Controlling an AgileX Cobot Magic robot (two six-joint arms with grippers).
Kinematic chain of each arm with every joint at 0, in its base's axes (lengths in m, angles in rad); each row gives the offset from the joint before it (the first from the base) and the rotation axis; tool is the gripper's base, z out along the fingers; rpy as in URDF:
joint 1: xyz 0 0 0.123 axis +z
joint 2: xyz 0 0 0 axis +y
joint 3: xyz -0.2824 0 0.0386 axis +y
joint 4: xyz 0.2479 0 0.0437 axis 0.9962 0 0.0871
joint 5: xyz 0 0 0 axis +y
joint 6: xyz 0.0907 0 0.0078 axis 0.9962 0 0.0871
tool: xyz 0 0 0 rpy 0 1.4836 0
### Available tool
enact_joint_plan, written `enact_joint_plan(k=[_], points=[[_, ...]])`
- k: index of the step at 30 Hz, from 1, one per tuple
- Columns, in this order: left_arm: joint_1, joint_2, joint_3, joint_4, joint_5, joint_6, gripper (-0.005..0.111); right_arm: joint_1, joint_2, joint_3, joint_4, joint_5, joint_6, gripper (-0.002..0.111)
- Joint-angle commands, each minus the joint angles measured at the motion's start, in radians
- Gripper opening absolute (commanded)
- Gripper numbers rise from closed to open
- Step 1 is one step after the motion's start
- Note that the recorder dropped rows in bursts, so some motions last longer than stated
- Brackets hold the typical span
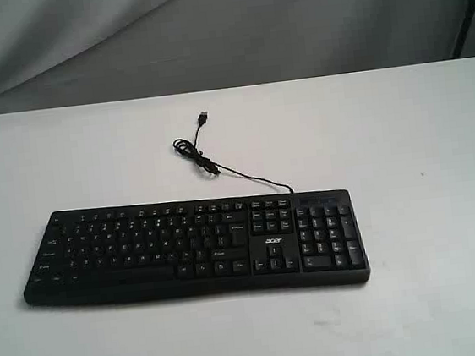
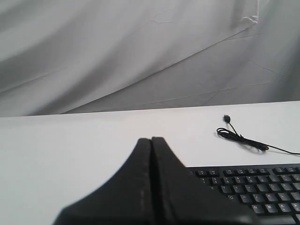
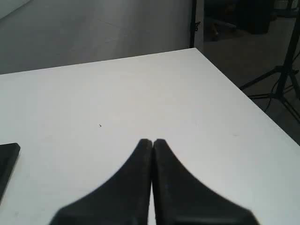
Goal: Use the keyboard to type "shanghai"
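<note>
The wide black keyboard (image 1: 194, 249) lies flat on the white table, its white "acer" logo between the letter block and the numeric keypad. Its thin black cable (image 1: 220, 170) coils behind it and ends in a loose USB plug. Neither arm shows in the exterior view. In the left wrist view my left gripper (image 2: 151, 139) is shut with nothing in it, above the table beside the keyboard (image 2: 253, 187). In the right wrist view my right gripper (image 3: 152, 141) is shut and empty over bare table, with one corner of the keyboard (image 3: 8, 157) at the frame's edge.
A grey cloth backdrop (image 1: 205, 28) hangs behind the table. The table's far edge and corner (image 3: 194, 49) show in the right wrist view, with a dark floor and tripod legs (image 3: 276, 79) beyond it.
</note>
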State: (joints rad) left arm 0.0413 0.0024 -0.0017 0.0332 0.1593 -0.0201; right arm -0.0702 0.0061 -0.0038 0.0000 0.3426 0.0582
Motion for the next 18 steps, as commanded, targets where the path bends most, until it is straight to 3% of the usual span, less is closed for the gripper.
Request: enact_joint_plan(k=[1,4,10,18], points=[[-0.006,-0.002,0.002,0.0,-0.006,-0.003,0.0,-0.009,-0.006,0.004,-0.008,-0.001,0.002,0.0],[-0.006,-0.002,0.002,0.0,-0.006,-0.003,0.0,-0.009,-0.006,0.004,-0.034,-0.032,-0.012,0.0],[-0.006,-0.002,0.002,0.0,-0.006,-0.003,0.0,-0.009,-0.006,0.004,-0.026,-0.431,-0.005,0.0],[-0.006,-0.002,0.002,0.0,-0.006,-0.003,0.0,-0.009,-0.006,0.004,-0.028,-0.66,0.001,0.0]])
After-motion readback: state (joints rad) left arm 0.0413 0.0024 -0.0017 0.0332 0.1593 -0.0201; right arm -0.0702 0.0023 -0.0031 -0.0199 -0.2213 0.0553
